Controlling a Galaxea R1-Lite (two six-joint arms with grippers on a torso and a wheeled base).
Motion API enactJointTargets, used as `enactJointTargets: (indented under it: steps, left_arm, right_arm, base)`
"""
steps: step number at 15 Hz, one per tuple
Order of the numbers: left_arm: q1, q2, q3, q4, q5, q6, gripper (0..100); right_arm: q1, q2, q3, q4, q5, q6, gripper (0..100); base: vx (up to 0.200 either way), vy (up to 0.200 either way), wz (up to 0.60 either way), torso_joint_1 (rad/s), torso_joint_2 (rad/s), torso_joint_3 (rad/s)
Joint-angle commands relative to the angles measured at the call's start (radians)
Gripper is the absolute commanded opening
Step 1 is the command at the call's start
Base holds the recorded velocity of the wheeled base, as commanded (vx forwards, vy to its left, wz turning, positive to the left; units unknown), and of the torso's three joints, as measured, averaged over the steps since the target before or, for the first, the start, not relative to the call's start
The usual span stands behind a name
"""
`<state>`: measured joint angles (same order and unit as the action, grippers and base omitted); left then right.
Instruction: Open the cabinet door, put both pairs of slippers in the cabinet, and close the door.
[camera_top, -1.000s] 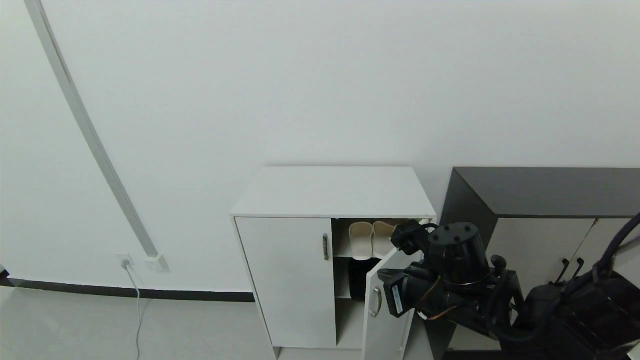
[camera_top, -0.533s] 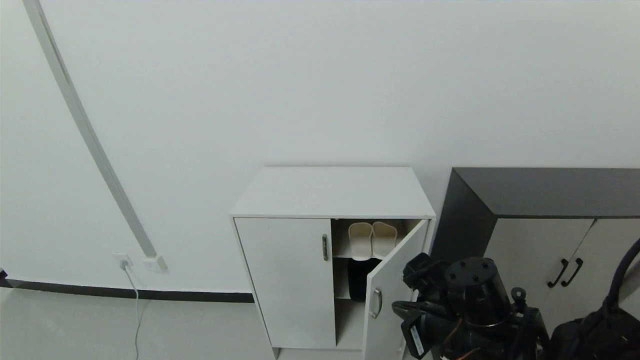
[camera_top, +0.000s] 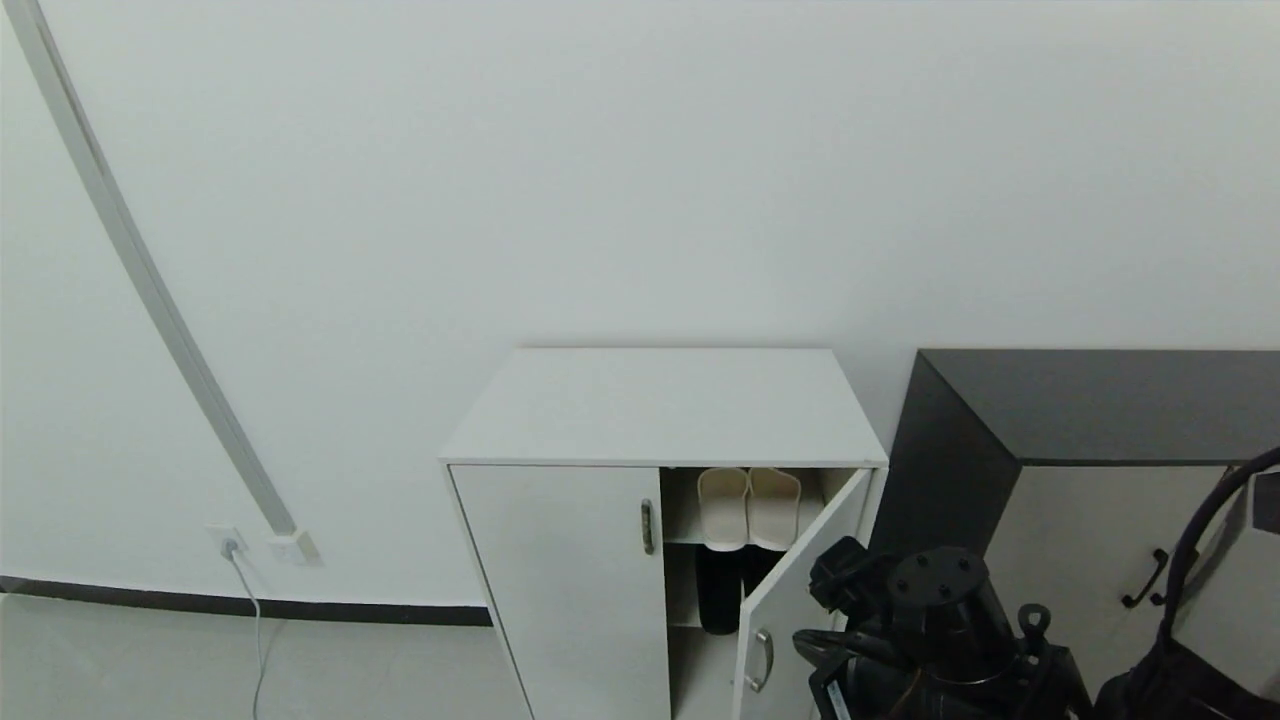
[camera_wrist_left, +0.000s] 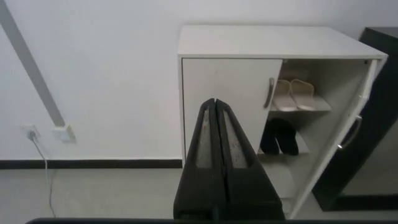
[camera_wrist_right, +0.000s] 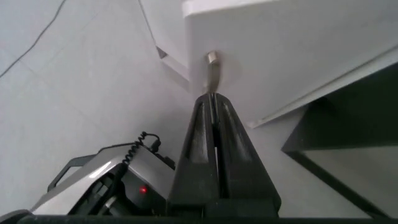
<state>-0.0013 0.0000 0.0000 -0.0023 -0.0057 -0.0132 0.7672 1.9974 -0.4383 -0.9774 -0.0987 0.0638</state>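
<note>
Cabinet (camera_top: 660, 410), white, against the wall, two doors. The right-hand door (camera_top: 790, 575) stands ajar, swung out on its hinges at the cabinet's right side. Inside, the pale slippers (camera_top: 748, 508) lie side by side on the upper shelf and the black slippers (camera_top: 715, 590) stand on the shelf below. Both pairs are therefore in place, and by this reading only the closing remains. The left door (camera_top: 560, 590) is shut.

The door is a stiff flat board, probably light on its hinges, and will travel in an arc. It is best taken at the handle (camera_wrist_right: 212, 71), a slim metal bar near the free edge (smooth, so likely to slip in a loose hold), or pushed on its outer face close to that edge. The slippers look soft and light, and a slammed door might jolt them.

The right gripper (camera_wrist_right: 212, 102) sits just beside the handle, above the floor (camera_wrist_right: 62, 93), jaws pressed together and holding nothing. Whether it touches the bar cannot be told. The left gripper (camera_wrist_left: 214, 107) hangs well apart from the cabinet, facing it, jaws likewise together and empty.

A dark cabinet (camera_top: 1100, 400) stands to the right.
</note>
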Motion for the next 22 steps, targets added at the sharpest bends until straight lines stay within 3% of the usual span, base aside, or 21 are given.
enactJointTargets:
  steps: [1,4,6,12,22]
  left_arm:
    - [0.000,0.000,0.000,-0.001,0.000,-0.001,0]
    - [0.000,0.000,0.000,-0.001,0.000,-0.002,0]
    - [0.000,0.000,0.000,-0.001,0.000,-0.002,0]
    - [0.000,0.000,0.000,-0.001,0.001,-0.004,0]
    - [0.000,0.000,0.000,-0.001,0.001,-0.004,0]
  right_arm:
    - [0.000,0.026,-0.002,0.000,0.001,0.001,0]
    - [-0.003,0.064,-0.013,-0.033,0.007,0.014,0]
    - [-0.014,0.144,-0.030,-0.129,0.005,0.011,0]
    - [-0.065,0.353,-0.183,-0.265,-0.001,0.019,0]
    - [-0.137,0.498,-0.488,-0.264,-0.003,0.016,0]
  base:
    - [0.000,0.000,0.00,0.000,0.00,0.000]
    - [0.000,0.000,0.00,0.000,0.00,0.000]
    - [0.000,0.000,0.00,0.000,0.00,0.000]
    - [0.000,0.000,0.00,0.000,0.00,0.000]
    - [0.000,0.000,0.00,0.000,0.00,0.000]
